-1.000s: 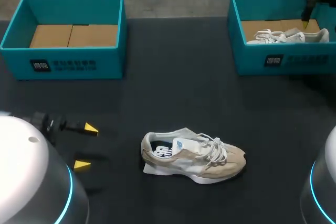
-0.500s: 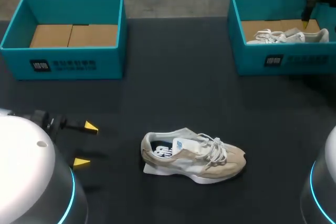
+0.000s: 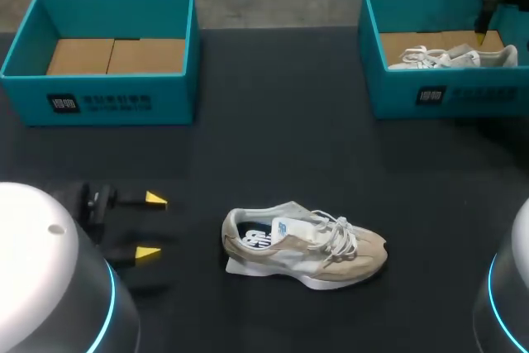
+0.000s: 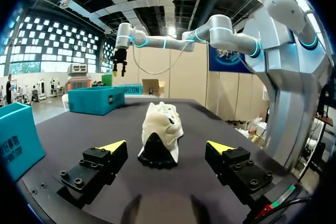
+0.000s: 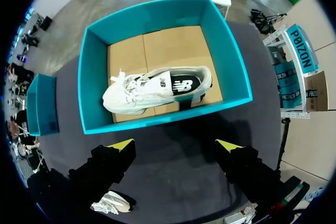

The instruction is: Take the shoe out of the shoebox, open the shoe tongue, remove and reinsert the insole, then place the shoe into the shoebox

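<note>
Left gripper [image 3: 153, 226], fingers apart, has slid toward the beige suede sneaker [image 3: 306, 241], black tabletop [image 3: 273, 138] showing between them; right gripper [image 5: 176, 145] likewise spread.

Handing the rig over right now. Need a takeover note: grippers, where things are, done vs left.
Left gripper: open, holding nothing, low beside the heel of the beige shoe, not touching it.
Right gripper: open, holding nothing, above the right shoebox, which holds a white shoe.
Left shoebox: far left of the table.
Done: beige shoe is out on the table, insole visible inside.
Left: cannot tell whether the tongue and insole steps are done; shoe not boxed yet.
</note>
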`<state>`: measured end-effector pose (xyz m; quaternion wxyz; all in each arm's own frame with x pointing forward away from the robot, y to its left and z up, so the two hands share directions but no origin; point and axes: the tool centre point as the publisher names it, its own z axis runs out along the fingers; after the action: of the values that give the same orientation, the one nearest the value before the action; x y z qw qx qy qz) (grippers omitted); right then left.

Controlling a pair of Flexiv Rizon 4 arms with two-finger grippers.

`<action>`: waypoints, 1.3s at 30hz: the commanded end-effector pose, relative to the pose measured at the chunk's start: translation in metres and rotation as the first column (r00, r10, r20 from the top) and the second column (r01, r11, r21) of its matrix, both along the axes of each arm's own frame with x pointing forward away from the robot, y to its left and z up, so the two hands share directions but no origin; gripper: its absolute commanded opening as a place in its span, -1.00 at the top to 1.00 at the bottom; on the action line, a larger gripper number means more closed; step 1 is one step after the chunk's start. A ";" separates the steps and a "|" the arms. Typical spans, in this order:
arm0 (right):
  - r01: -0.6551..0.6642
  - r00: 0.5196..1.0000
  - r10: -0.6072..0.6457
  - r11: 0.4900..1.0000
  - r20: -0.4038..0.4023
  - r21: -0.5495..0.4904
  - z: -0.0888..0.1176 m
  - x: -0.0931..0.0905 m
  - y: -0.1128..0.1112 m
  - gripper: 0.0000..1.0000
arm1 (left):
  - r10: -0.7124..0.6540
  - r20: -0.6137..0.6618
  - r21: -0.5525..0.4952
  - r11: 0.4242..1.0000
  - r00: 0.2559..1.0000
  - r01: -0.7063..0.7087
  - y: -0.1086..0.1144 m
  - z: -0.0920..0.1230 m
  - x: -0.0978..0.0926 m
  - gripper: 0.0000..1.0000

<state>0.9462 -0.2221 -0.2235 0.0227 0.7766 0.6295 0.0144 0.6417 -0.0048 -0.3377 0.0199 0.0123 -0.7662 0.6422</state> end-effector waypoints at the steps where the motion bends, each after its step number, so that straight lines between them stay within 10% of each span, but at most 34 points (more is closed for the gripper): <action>1: 0.002 1.000 -0.002 1.000 0.000 -0.002 0.000 0.000 0.000 -1.00 | 0.016 -0.010 0.015 1.000 1.000 -0.016 -0.016 -0.012 0.010 -1.00; 39: 0.002 1.000 -0.002 1.000 0.000 -0.002 0.000 0.000 0.000 -1.00 | 0.002 -0.016 0.058 0.998 1.000 -0.001 -0.036 -0.042 0.013 -1.00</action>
<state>0.9462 -0.2221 -0.2235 0.0227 0.7766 0.6295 0.0144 0.6538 -0.0327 -0.3734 0.0243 0.0182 -0.7859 0.6176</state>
